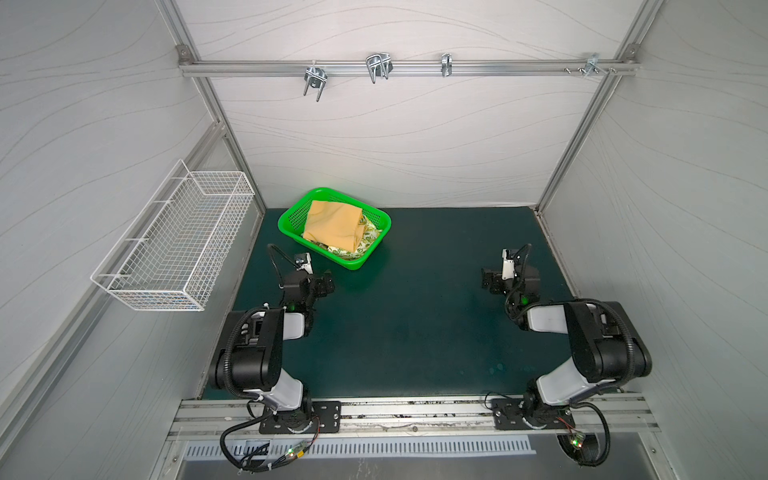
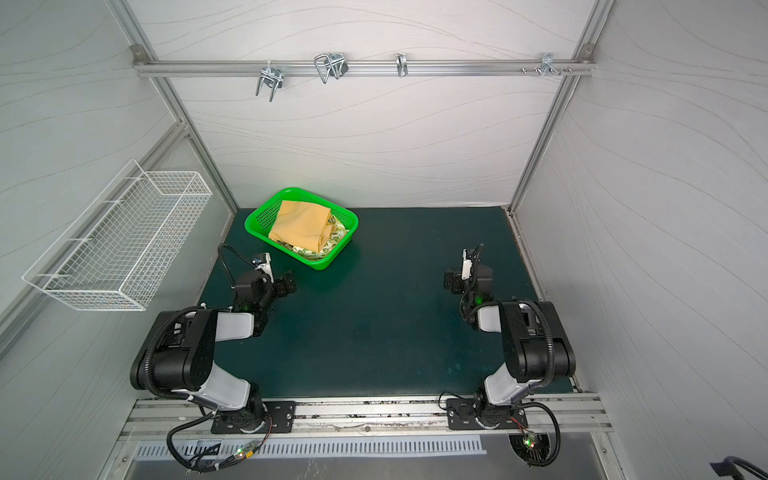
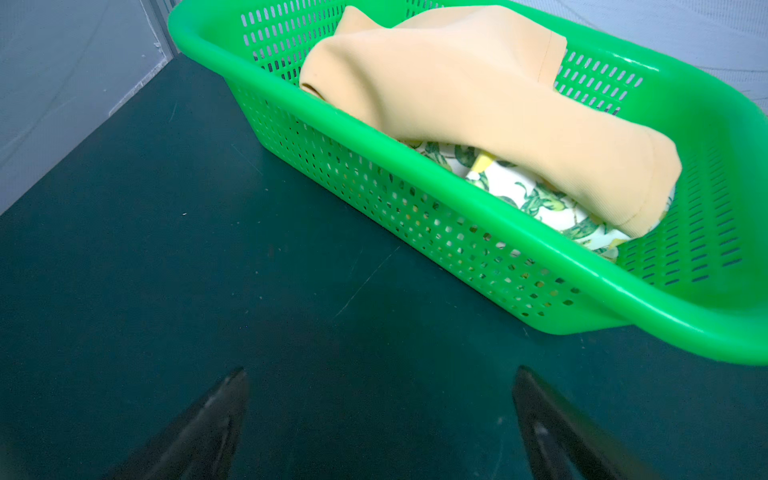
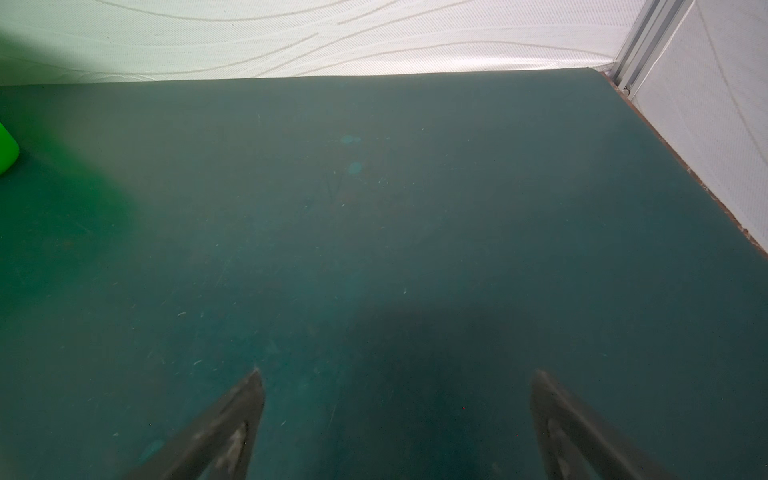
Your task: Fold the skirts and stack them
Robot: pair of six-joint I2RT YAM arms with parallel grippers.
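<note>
Mustard-orange skirt (image 1: 332,224) lies atop the lemon-print skirt (image 1: 365,243) inside the green perforated basket (image 1: 353,262); left end effector (image 3: 380,376) gapes wide and empty just beside it, right end effector (image 4: 399,376) equally wide, well apart. I'd pinch only the orange layer, lifting clear of the rim

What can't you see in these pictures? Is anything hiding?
1. Lemon skirt: mostly hidden under the orange skirt in every view showing it; its folds cannot be told.
2. Green basket: in the right wrist view only a blurry corner shows, cut off by the picture's edge.
3. Its bottom: covered by both skirts.
4. Left gripper and right gripper: fingers cut off by each wrist picture's edge.
</note>
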